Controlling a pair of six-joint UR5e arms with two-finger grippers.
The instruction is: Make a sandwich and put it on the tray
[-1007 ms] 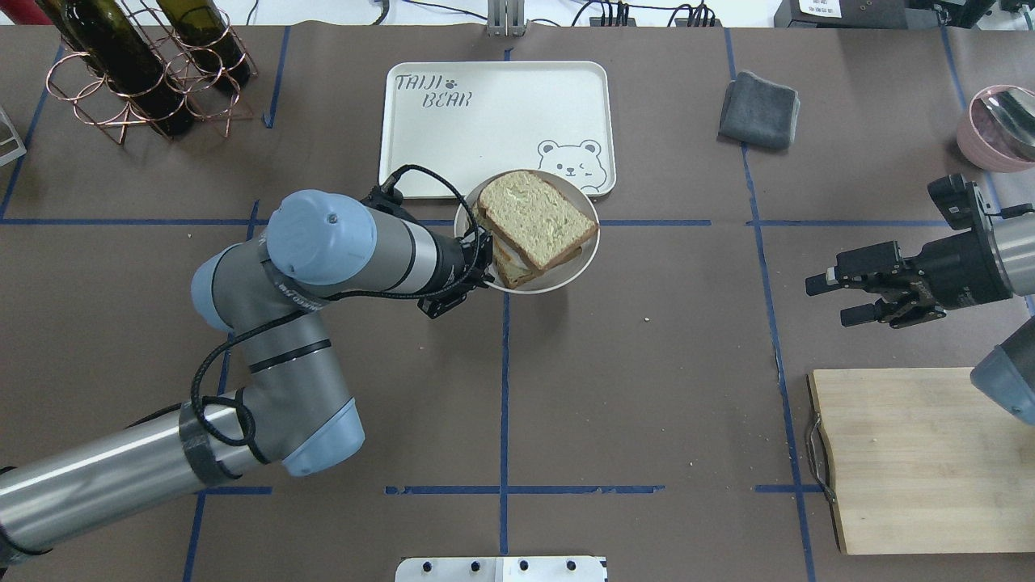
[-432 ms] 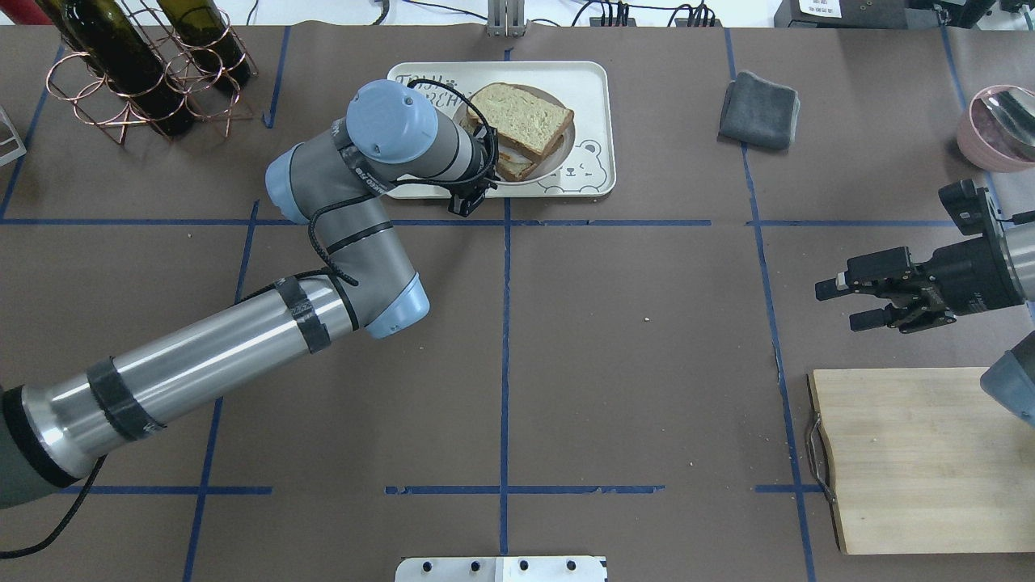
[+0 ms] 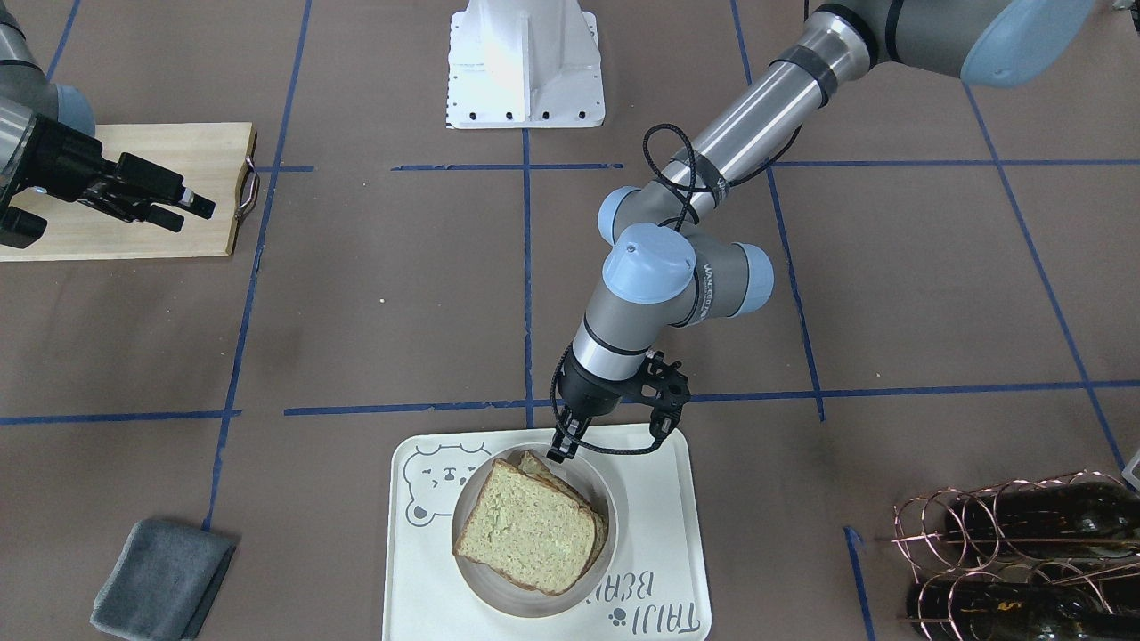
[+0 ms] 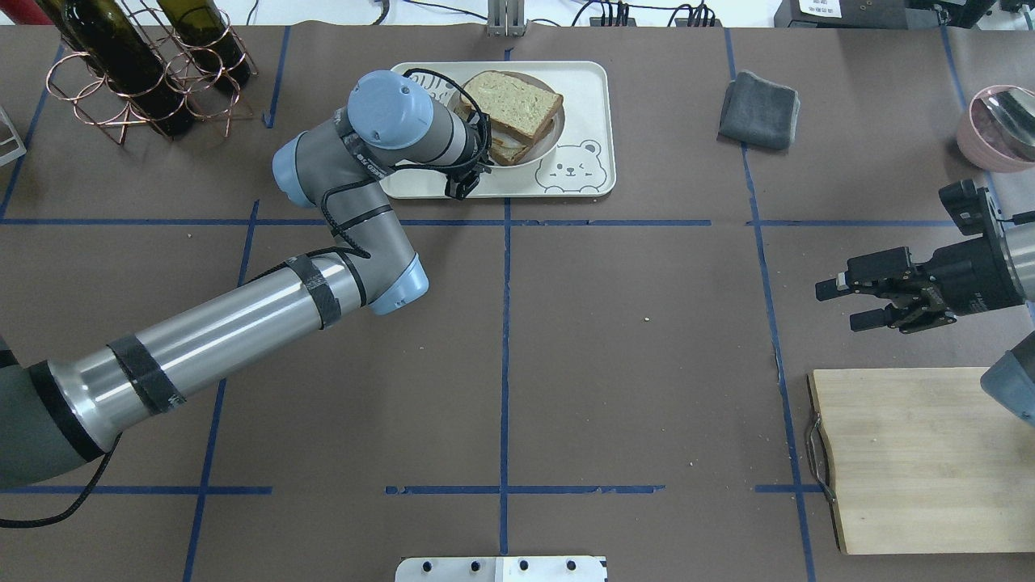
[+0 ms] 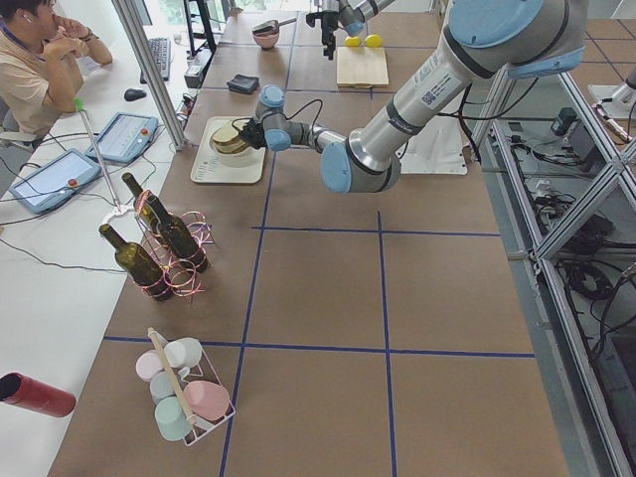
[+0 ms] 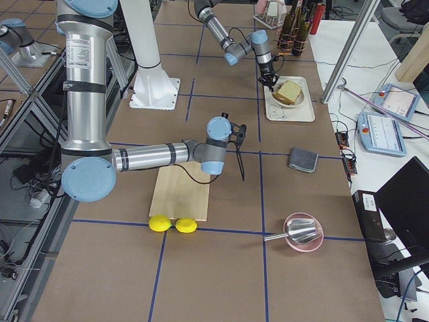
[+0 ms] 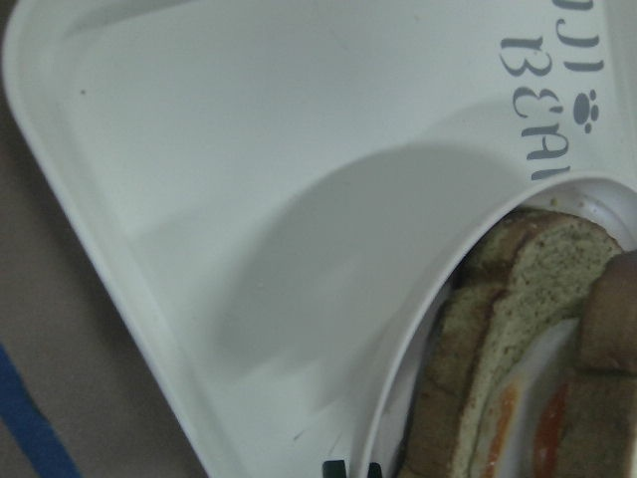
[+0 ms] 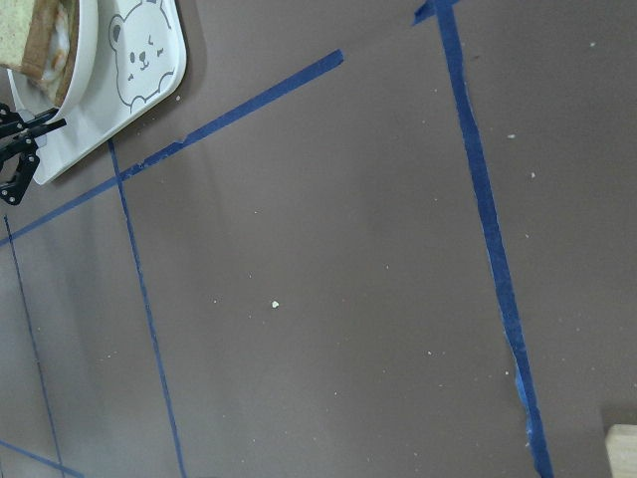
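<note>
The sandwich (image 4: 509, 101), two tan bread slices with a fried egg (image 7: 528, 398) between them, lies on a small round white plate (image 4: 543, 153). My left gripper (image 3: 563, 452) is shut on the plate's near rim (image 7: 418, 339) and holds it low over the cream tray (image 4: 582, 89). The plate casts a shadow on the tray. I cannot tell whether plate and tray touch. The bear drawing (image 4: 572, 162) shows beside the plate. My right gripper (image 4: 841, 303) is open and empty, hovering at the right of the table, beyond the cutting board.
A grey folded cloth (image 4: 760, 109) lies right of the tray. A wooden cutting board (image 4: 914, 461) is at the near right, with two lemons (image 6: 173, 223) beside it. A pink bowl with a spoon (image 4: 999, 125) is far right. A wire rack with wine bottles (image 4: 145, 69) stands far left.
My left arm has carried the plate with the sandwich away from the robot, from the tray's near edge to over the tray. My right gripper has drifted slightly right and stays open.
</note>
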